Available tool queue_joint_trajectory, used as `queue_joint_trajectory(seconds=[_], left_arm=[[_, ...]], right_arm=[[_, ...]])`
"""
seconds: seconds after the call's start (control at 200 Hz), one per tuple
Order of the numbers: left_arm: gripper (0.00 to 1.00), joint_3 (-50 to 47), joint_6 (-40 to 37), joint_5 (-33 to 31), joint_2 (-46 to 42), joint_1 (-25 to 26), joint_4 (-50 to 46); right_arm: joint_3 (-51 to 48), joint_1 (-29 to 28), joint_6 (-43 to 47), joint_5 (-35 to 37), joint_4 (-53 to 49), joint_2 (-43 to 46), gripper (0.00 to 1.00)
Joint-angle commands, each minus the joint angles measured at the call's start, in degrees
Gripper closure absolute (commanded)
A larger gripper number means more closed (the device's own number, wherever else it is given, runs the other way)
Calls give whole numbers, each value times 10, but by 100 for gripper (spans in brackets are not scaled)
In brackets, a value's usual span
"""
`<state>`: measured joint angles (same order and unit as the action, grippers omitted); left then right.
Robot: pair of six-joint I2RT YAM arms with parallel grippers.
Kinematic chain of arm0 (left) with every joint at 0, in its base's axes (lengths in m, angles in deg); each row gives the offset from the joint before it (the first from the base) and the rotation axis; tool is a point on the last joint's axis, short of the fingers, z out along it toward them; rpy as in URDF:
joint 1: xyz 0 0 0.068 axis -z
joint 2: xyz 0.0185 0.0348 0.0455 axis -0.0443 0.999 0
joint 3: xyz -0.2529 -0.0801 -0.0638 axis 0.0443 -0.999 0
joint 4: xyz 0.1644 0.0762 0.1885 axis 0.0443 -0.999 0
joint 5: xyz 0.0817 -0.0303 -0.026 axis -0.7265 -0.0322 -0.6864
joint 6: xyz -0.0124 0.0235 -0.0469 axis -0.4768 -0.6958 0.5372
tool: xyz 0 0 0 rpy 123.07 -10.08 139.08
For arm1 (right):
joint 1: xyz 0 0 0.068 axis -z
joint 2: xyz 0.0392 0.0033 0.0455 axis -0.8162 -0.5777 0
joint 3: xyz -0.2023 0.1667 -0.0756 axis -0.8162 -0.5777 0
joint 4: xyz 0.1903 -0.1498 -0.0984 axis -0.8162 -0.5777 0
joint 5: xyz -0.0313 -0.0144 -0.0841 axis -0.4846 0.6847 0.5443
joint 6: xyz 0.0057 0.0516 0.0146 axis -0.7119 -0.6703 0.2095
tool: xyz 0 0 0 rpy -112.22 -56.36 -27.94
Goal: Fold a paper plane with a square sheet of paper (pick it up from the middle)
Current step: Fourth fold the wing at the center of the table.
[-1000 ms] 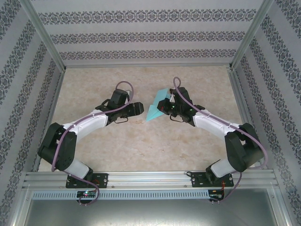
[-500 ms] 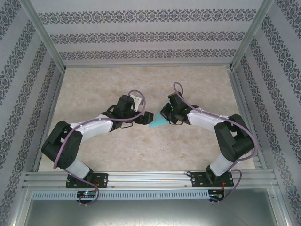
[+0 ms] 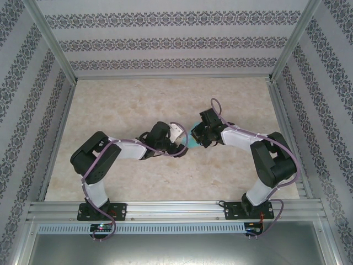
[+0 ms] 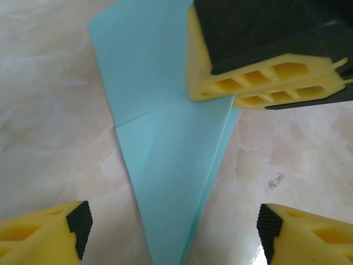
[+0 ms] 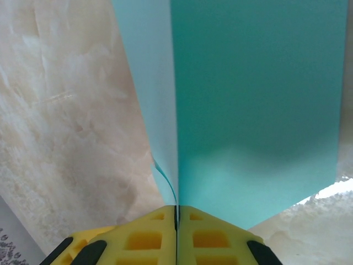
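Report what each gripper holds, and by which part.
Right gripper is shut on the folded paper, pinching its side edge near the wide end. Left gripper is open around the tip, holding nothing.

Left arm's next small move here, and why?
Probably ease the left gripper forward slightly and close on the folded paper. Its jaws stand open astride the paper's narrow end, not touching it, while the right gripper is shut on the wider part.
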<state>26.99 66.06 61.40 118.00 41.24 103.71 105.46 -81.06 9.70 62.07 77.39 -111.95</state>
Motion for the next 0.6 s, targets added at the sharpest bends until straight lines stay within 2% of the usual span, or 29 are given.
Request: queue_joint_trajectory(seconds=[0.0,0.275,0.595], left_arm=[[23,2,-57,2,13,14,55],[41,-13,-98,18,23,25,104],[61,-4,-112,34,46,25,102]], right_arm=[[7,5,-20,-16,-18,-7,91],[22,4,-20,-34,-41,-11,88],[27,5,-19,-44,-46,-16,86]])
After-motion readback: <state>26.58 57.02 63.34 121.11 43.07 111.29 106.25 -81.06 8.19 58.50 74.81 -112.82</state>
